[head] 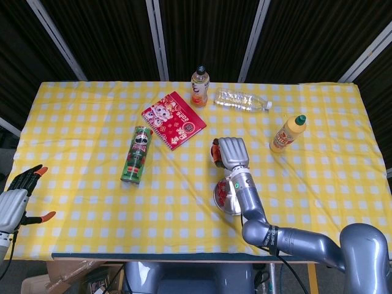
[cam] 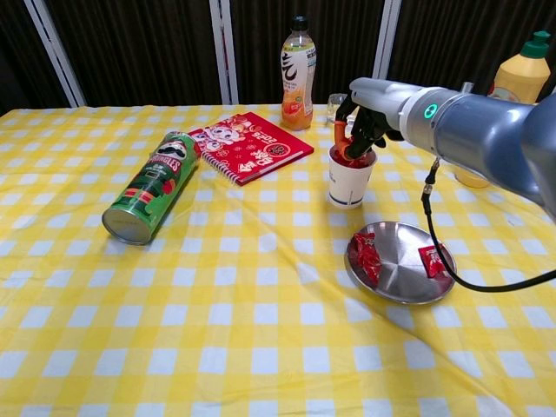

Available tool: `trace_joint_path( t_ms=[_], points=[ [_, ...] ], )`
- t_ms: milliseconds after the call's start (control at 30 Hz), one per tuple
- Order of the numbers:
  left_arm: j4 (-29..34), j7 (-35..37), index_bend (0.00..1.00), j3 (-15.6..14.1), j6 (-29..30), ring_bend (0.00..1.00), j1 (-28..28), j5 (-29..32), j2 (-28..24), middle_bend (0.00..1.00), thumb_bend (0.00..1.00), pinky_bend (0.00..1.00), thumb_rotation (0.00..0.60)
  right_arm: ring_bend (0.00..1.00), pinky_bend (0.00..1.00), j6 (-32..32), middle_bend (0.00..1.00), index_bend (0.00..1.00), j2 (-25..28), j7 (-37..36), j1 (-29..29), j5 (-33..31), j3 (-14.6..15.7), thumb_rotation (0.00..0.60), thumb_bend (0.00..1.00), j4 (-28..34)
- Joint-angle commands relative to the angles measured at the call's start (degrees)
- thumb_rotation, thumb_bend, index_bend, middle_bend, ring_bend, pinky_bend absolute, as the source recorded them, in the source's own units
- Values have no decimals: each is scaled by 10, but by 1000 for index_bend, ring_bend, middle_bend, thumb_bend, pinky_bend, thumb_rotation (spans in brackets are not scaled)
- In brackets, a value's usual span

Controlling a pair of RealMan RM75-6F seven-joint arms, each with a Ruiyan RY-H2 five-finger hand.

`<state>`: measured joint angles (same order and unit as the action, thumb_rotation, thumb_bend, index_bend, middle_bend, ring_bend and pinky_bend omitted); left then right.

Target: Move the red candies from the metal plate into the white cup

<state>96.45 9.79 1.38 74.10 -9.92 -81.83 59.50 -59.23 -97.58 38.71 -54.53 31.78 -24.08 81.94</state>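
Note:
The white cup [cam: 349,186] stands mid-table with red candies in its mouth. My right hand [cam: 363,122] hovers right over the cup, its fingers curled down to the rim and pinching a red candy [cam: 351,158]. In the head view the right hand [head: 231,152] covers most of the cup [head: 215,154]. The metal plate [cam: 400,276] lies just in front of the cup, with a cluster of red candies [cam: 365,255] on its left side and one candy [cam: 434,257] on its right. My left hand [head: 15,197] hangs open over the table's left edge, near the front.
A green chips can [cam: 149,186] lies on its side at the left, a red notebook [cam: 250,145] behind it. An orange drink bottle [cam: 298,62] and a lying clear bottle [head: 242,99] are at the back. A yellow sauce bottle [cam: 513,85] stands far right.

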Motion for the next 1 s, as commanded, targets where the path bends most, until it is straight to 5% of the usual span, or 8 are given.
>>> trace_joint_path(
  t_ms=[33, 233, 700, 1000],
  points=[
    [1, 1, 0, 0, -1, 0, -1, 1, -1, 0, 31, 0, 600, 776, 881, 8, 777, 455, -10, -6, -9, -7, 2, 600, 559, -18],
    [4, 0, 0, 0, -2, 0, -1, 1, -2, 0, 31, 0, 600, 776, 882, 3, 777, 327, -9, -10, -13, -2, 7, 600, 396, -18],
    [0, 1, 0, 0, 8, 0, 3, -4, 0, 0, 31, 0, 600, 775, 882, -72, 777, 315, 44, -11, 13, 36, 16, 600, 386, 103],
    [-5, -2, 0, 0, 17, 0, 4, -12, 5, 0, 31, 0, 600, 776, 882, -123, 777, 316, 61, -5, 63, 75, 91, 600, 386, 190]
  ],
)
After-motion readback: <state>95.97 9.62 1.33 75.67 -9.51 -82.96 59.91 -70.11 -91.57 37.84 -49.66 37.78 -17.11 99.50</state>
